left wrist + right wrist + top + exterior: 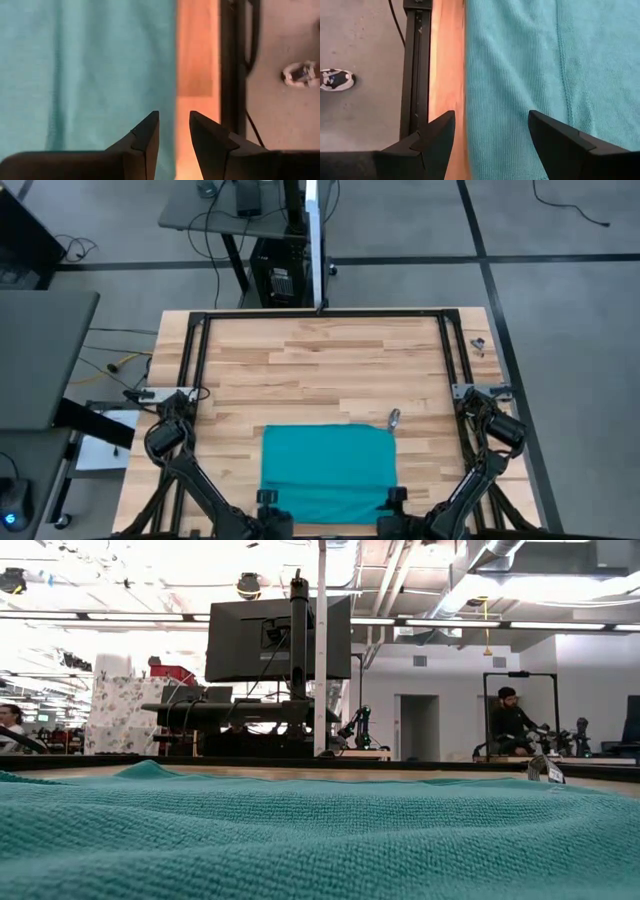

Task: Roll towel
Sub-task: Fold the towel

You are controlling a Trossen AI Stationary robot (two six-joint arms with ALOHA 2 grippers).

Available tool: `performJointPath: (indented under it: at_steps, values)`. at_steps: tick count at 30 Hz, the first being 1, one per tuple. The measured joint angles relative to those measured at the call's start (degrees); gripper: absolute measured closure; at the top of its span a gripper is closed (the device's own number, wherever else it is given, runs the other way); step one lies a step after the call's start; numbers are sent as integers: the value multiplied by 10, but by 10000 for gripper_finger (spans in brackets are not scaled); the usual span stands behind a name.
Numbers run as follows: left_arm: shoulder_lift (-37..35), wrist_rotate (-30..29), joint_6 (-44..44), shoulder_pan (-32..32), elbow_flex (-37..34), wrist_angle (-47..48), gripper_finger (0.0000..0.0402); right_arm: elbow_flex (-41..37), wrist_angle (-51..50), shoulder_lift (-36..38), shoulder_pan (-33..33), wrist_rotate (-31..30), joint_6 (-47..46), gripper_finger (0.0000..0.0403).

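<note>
The teal towel (328, 470) lies spread flat on the wooden table, close to its near edge, with a few shallow wrinkles. It fills the foreground of the low view (300, 840). My left gripper (268, 498) stands over the towel's near left corner, pointing steeply down. Its fingers are open by a narrow gap (174, 122) on either side of the towel's near edge. My right gripper (396, 496) stands over the near right corner, partly open (491, 122), one finger over the wood and one over the towel (535, 65). I see no touch.
A small metal object (394, 418) lies on the wood just past the towel's far right corner, and another (478, 343) lies at the far right. A black frame (320, 313) borders the table. Bare wood stretches beyond the towel. People sit in the room behind.
</note>
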State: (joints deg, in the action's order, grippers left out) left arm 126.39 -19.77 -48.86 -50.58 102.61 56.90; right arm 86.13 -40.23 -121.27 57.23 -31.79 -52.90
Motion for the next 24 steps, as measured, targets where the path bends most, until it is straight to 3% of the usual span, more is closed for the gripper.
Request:
performJointPath:
  at_steps: [6,12,24]
  values:
    - [-7,14,-24,8,0,-1,264,0,0,0,0,0,-12,159]
    - [-7,8,10,3,-9,-4,220,0,3,0,-1,0,-12,159]
    - [-7,-4,22,-3,-76,-72,214,0,17,0,-2,1,-8,159]
